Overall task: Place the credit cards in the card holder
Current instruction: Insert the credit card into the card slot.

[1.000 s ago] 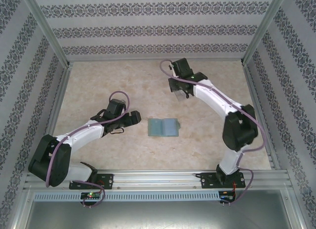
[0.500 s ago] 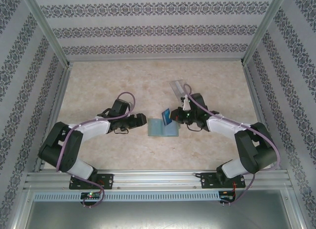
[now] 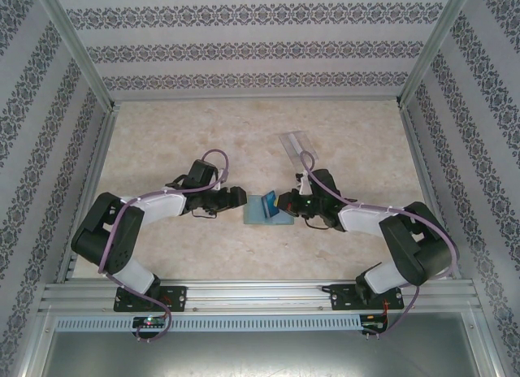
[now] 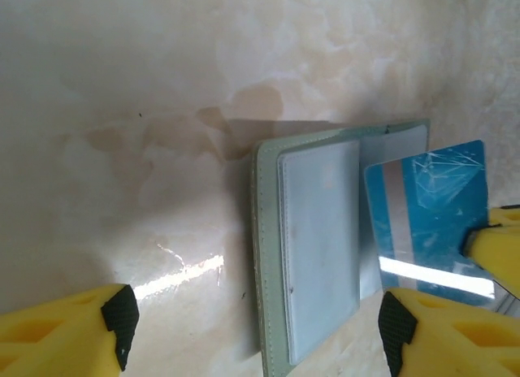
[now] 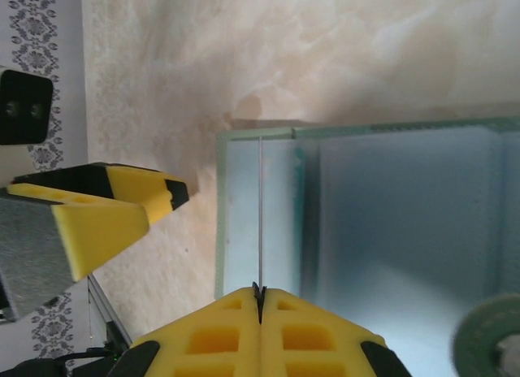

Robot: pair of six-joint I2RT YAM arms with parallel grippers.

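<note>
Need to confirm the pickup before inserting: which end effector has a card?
The right end effector, shut on the blue credit card over the card holder; the left end effector is open, holding nothing.

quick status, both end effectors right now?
Left end effector: open, holding nothing.
Right end effector: closed on a blue credit card.

Left arm (image 3: 158,205) and right arm (image 3: 361,217) have white shells on the links, bulky black housings at the joints and black base plates (image 3: 150,297). A purple cable (image 3: 213,153) loops along each. The left fingers (image 4: 57,340) are yellow blocks with black rubber tips. The right fingers (image 5: 244,332) are yellow with square moulded recesses.
</note>
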